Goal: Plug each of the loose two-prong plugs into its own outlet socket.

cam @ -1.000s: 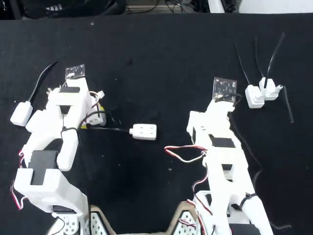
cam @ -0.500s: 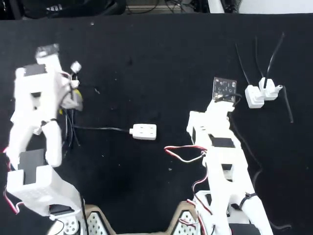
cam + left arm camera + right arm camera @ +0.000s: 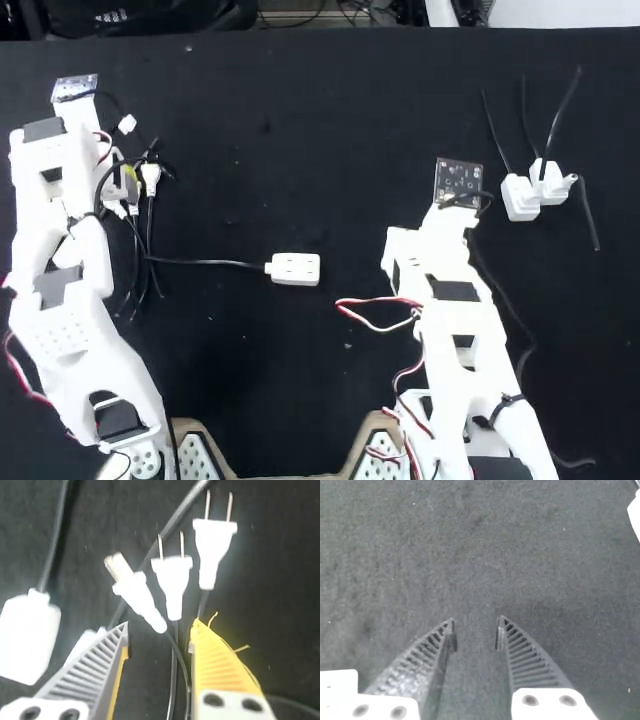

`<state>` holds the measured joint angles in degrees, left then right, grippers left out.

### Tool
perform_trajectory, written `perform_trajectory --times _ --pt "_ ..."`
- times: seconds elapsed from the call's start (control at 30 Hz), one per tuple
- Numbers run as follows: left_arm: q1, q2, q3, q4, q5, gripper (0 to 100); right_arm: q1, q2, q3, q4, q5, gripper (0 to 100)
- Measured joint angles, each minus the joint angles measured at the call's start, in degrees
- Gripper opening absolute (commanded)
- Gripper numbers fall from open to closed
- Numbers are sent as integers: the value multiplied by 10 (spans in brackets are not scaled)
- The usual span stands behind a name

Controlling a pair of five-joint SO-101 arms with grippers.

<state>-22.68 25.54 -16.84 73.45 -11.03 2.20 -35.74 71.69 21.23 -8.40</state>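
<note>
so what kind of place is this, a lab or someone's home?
Probably a robotics lab or workshop bench: a white left arm and right arm sit side by side at a black-covered table, with loose plugs and outlet sockets laid out as test pieces.

Three white plugs bunched at the far left: a two-prong plug (image 3: 172, 580), a second two-prong plug (image 3: 214, 542), a tilted plug (image 3: 134, 599) with prongs too blurred to count; at least four white socket blocks: a left block (image 3: 27, 635) near those plugs, a middle block (image 3: 294, 268) mid-table, two right blocks side by side at the far right; one small white piece (image 3: 552, 183) touching one of the right blocks, kind unclear; two arms, a left arm (image 3: 60, 320) and a right arm (image 3: 455, 320).
</note>
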Motion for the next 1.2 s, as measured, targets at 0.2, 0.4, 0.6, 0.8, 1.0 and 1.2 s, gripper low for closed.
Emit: perform_trajectory --times 0.2,0.4,0.6,0.8,1.0,1.2 --pt "0 87 -76 -5 0 198 0 0 0 0 0 127" --pt "-1 161 -159 -4 0 198 0 0 0 0 0 127" --pt "-10 189 -203 -4 76 198 0 0 0 0 0 127" --pt "-35 190 -215 13 109 199 0 0 0 0 0 127" --pt "-54 192 -251 84 113 201 0 0 0 0 0 127" --pt "-54 197 -266 104 112 198 0 0 0 0 0 127"
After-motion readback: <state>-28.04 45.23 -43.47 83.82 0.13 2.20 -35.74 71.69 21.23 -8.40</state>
